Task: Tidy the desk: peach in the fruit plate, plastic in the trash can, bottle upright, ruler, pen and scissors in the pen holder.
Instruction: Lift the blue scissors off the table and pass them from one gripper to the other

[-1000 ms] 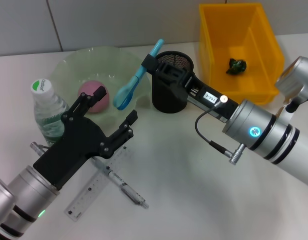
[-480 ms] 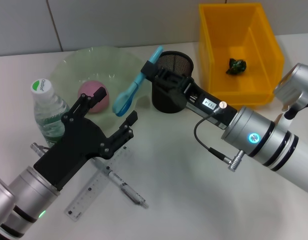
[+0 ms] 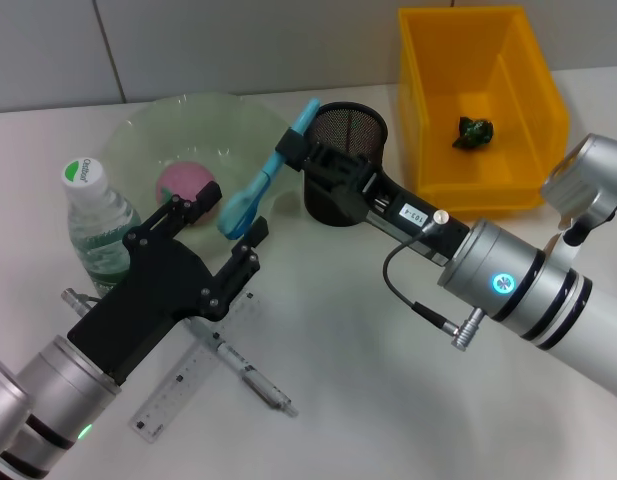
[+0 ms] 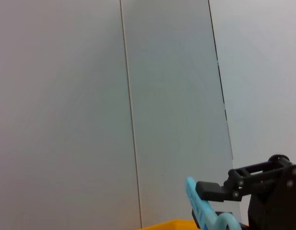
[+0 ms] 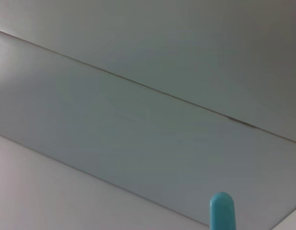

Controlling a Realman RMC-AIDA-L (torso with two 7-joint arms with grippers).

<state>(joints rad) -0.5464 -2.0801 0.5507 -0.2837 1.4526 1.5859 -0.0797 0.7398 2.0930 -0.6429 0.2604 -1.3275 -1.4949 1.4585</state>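
1. head view: on the white desk [image 3: 368, 330], the right gripper [image 3: 293, 148] is clamped on the scissors [image 3: 260, 180], held beside the pen holder [image 3: 343, 175] over the fruit plate [image 3: 168, 130]; the left gripper [image 3: 223, 225] is spread wide, holding nothing.
2. left wrist view: grey wall panels; the scissors [image 4: 203, 211] sit in the right gripper.
3. right wrist view: grey wall; the scissors' tip [image 5: 221, 210] pokes up.

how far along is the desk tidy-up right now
Done: peach in the fruit plate, dark scrap in the trash can, bottle upright. In hand: right pincer holds the scissors beside the pen holder. Left: ruler and pen lie on the desk, under the open left pincer.
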